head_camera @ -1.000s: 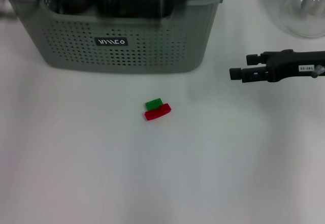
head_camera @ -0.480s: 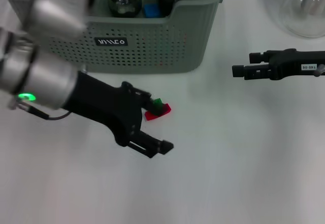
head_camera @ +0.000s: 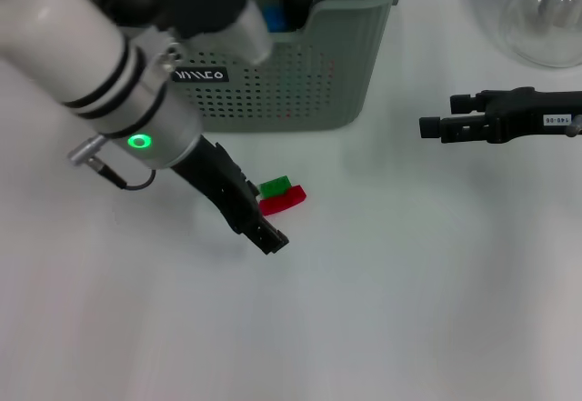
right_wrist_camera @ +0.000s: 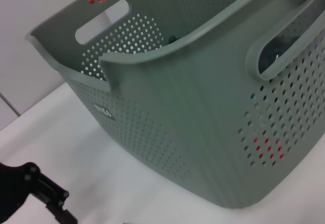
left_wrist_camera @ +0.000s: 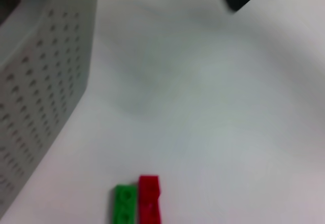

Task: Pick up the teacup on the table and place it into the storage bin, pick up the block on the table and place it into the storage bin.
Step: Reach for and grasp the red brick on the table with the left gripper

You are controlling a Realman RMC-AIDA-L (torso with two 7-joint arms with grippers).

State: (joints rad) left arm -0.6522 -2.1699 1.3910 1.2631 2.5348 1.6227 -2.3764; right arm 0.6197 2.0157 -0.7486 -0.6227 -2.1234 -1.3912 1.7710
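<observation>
1. Head cam looked forward and down over the table (head_camera: pixel 409 310) from fairly far.
2. Left wrist cam sat low, facing the block (left_wrist_camera: pixel 137 203) and bin (left_wrist_camera: pixel 40 92) wall.
3. Right wrist cam faced the bin close up; all three shared it.

The block (head_camera: pixel 282 195) lies before the storage bin (head_camera: pixel 273 92).

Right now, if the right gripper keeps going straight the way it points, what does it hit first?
Likely the table. The right gripper slants down toward the table in front of the bin, which fills the right wrist view. Nothing shows between them.
</observation>
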